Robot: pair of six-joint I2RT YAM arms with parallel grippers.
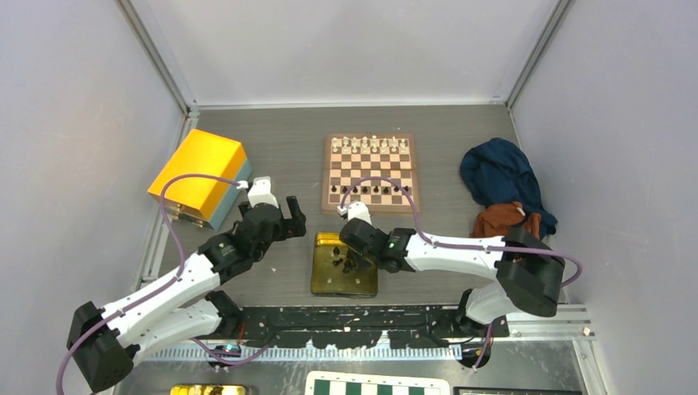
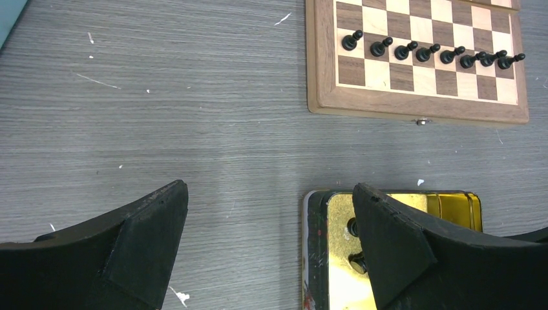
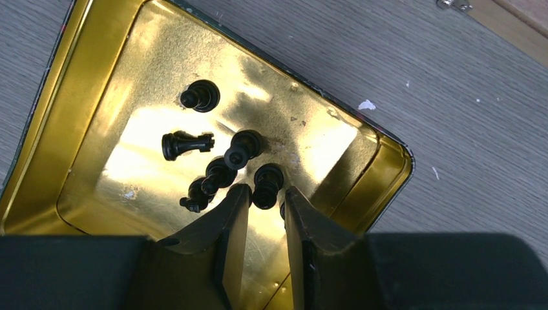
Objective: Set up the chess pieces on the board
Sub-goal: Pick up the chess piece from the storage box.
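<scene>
The wooden board lies at the back centre, with cream-white pieces along its far rows and a row of black pawns near its front. The pawns and board rim also show in the left wrist view. Several black pieces lie or stand in a gold tin. My right gripper is down inside the tin, its jaws closing around one upright black piece. My left gripper is wide open and empty, just left of the tin.
A yellow box stands at the back left. A blue cloth and an orange cloth lie at the right of the board. A green-and-white checkered board lies at the near edge.
</scene>
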